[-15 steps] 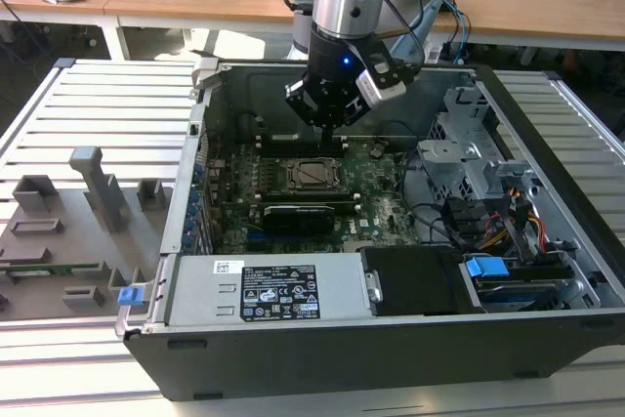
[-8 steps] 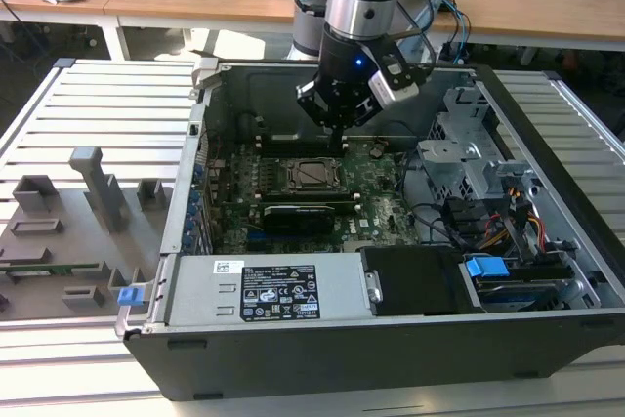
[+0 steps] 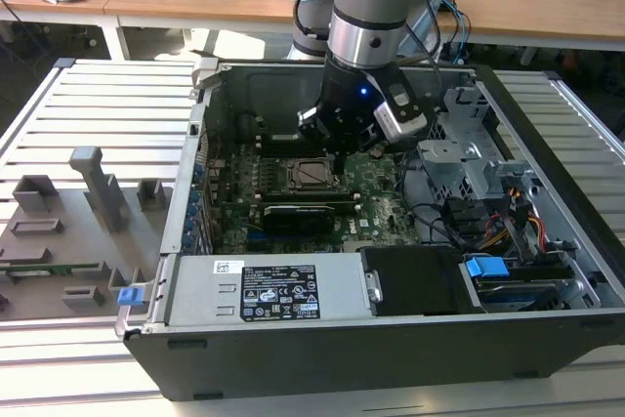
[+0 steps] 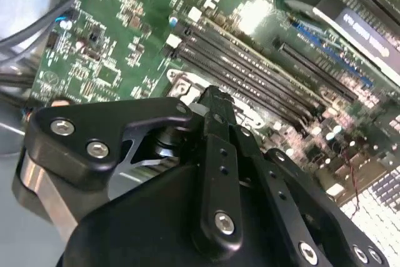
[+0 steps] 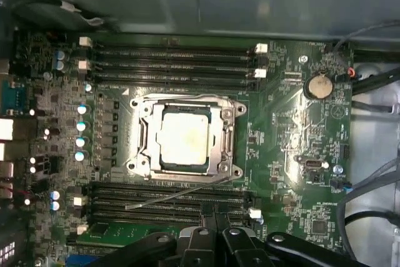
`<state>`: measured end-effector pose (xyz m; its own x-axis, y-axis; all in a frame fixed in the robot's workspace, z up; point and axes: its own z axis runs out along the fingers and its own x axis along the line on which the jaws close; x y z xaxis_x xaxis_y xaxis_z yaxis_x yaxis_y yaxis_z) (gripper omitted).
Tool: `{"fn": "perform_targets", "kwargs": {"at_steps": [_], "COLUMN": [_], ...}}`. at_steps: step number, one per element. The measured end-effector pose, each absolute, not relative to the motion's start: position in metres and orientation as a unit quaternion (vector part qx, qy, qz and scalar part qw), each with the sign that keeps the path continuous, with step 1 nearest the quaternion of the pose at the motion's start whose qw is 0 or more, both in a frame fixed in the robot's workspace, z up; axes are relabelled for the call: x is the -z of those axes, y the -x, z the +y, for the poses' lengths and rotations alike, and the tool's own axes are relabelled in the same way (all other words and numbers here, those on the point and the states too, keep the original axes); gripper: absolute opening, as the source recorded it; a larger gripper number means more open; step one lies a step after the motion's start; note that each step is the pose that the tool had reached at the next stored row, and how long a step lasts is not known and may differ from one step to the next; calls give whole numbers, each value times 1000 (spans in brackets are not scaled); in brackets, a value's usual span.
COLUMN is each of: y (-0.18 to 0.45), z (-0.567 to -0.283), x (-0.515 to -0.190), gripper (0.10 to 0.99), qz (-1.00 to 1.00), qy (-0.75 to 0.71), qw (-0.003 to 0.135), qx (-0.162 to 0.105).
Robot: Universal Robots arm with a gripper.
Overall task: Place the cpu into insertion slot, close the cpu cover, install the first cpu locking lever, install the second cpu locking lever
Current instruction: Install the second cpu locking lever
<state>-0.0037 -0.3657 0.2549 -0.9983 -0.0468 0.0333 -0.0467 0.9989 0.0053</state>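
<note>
Just one cpu (image 5: 183,139), one cpu cover (image 5: 227,144)

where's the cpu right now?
The cpu sits in the insertion slot, framed by the cpu cover, between the long memory slots in the first wrist view.

In the first wrist view the end effector (image 5: 209,242) is cut off by the frame's bottom edge, and its black body hides the memory slots' (image 5: 169,195) lower middle.

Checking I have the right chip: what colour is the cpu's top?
Dull silver-grey, seen best in the first wrist view, where the cpu sits inside the cover frame.
</note>
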Motion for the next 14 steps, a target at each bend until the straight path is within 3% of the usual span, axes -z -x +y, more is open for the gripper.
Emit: {"fn": "perform_targets", "kwargs": {"at_steps": [14], "y": [10], "z": [-367], "x": [-228], "gripper": [106], "qz": [-1000], "qy": [-23], "qw": [16], "qx": [13]}}
